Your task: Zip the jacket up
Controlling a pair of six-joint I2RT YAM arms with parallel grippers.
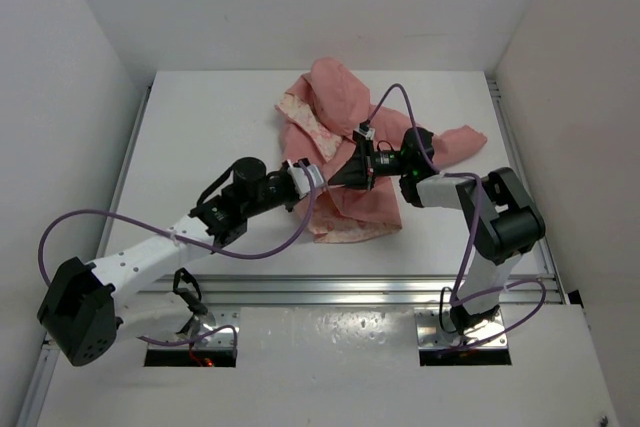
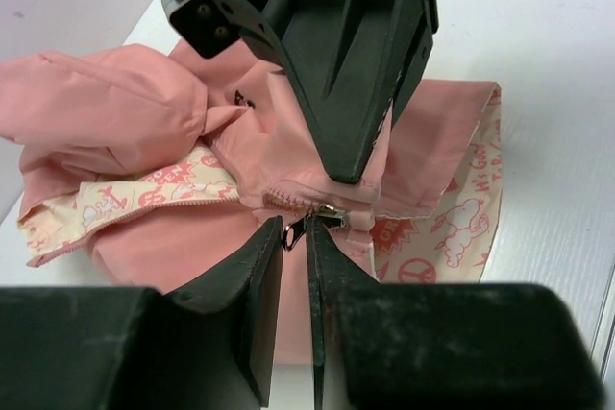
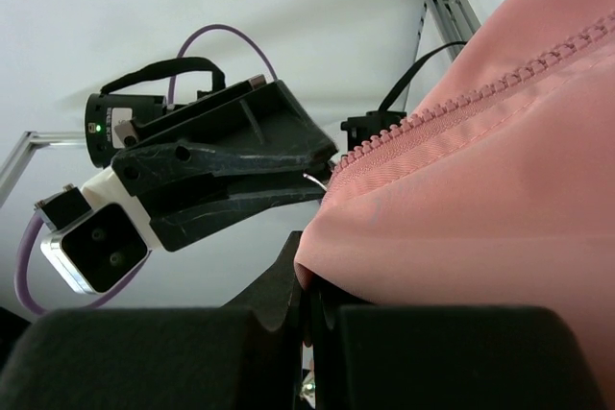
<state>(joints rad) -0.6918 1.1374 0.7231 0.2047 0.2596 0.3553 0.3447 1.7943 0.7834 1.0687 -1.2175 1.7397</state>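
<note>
- Counter: white surface. I see both arms reaching over it from the near edge.
- Jacket: salmon-pink, lying crumpled on the counter, centre to far right. The hood bunches toward the far edge and one sleeve trails to the right. The front is open.
- Left arm: stretched diagonally from the near left corner toward the jacket's middle.
- Right arm: folded back on itself, its wrist pointing left across the jacket.
- Lining: pale cream with a red cartoon print, exposed along the turned-back front edges.
- Right claw: fingers together, clamped on a fold of the jacket's pink fabric just beside the zipper. It faces the left claw tip to tip.
- Left claw: fingers drawn almost together, only a thin slit between them, pinching the zipper pull at their tips.
- Zipper: pink teeth running along the fabric edge that the right claw holds.
- Zipper pull: small metal tab, at the low end of the zipper, between the two claws.
</note>
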